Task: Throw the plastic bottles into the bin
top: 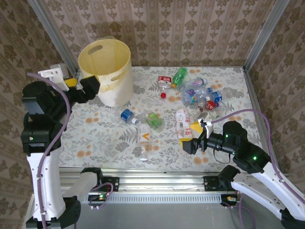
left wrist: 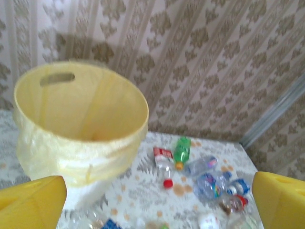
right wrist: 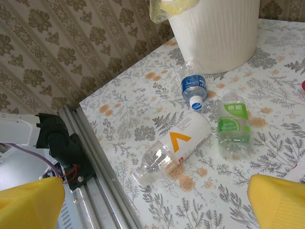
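Right hand [top: 189, 134], spread and empty, faces the orange-chevron bottle [right wrist: 174, 149]: likely light, slick, crushable, best pinched across its labelled middle.

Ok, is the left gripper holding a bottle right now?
No, the left gripper is wide open with nothing in it, facing the bin.

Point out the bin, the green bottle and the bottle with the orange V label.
bin [top: 119, 81], top external view, on its outer wall.
green bottle [left wrist: 182, 149], left wrist view, on its body.
bottle with the orange V label [right wrist: 183, 139], right wrist view, on the white label.
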`<state>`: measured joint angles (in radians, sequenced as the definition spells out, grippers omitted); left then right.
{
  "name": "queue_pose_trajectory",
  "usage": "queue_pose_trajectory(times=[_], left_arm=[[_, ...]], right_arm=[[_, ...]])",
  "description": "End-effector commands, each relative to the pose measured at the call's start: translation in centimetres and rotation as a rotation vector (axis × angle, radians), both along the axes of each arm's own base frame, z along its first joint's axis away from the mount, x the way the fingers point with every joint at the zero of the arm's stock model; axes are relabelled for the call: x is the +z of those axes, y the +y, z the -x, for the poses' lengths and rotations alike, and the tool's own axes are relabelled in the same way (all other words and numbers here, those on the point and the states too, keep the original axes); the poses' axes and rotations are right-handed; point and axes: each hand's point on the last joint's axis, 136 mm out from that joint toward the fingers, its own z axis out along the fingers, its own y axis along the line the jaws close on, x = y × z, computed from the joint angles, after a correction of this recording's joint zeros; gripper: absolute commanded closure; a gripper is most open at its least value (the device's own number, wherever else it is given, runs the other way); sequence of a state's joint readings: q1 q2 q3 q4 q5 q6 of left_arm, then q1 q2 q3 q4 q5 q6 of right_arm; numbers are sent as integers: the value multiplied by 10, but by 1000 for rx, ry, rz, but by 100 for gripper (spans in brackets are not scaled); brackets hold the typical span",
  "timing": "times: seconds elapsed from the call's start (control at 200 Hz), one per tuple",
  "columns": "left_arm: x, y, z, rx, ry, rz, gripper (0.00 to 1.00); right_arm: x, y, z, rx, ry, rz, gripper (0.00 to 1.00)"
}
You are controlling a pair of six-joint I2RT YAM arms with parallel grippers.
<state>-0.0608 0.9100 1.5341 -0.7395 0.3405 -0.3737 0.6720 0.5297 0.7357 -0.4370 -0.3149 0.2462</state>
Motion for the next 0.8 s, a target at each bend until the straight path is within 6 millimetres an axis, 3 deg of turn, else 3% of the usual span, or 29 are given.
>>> queue_pose_trajectory(times=[0.0,0.205,0.53,0.695,0.795], left_arm=[[-32,-13,12,-63,118,13,0],[-59,-29,16,-122,190,-48,0],[-107,-76,17,-238,312,-200,1],[-118,-95,17,-291,313,-203,0],[-119,-101,17,-307,289,-206,0]], right_arm=[[-3,-1,1,-4,12,-7,0],[-4,2,-1,-1,30,-10,0],[-8,-2,-4,-37,60,1,0],[-22,-9,-18,-133,152,63,0],[-47,-14,-27,-201,266,162,0]])
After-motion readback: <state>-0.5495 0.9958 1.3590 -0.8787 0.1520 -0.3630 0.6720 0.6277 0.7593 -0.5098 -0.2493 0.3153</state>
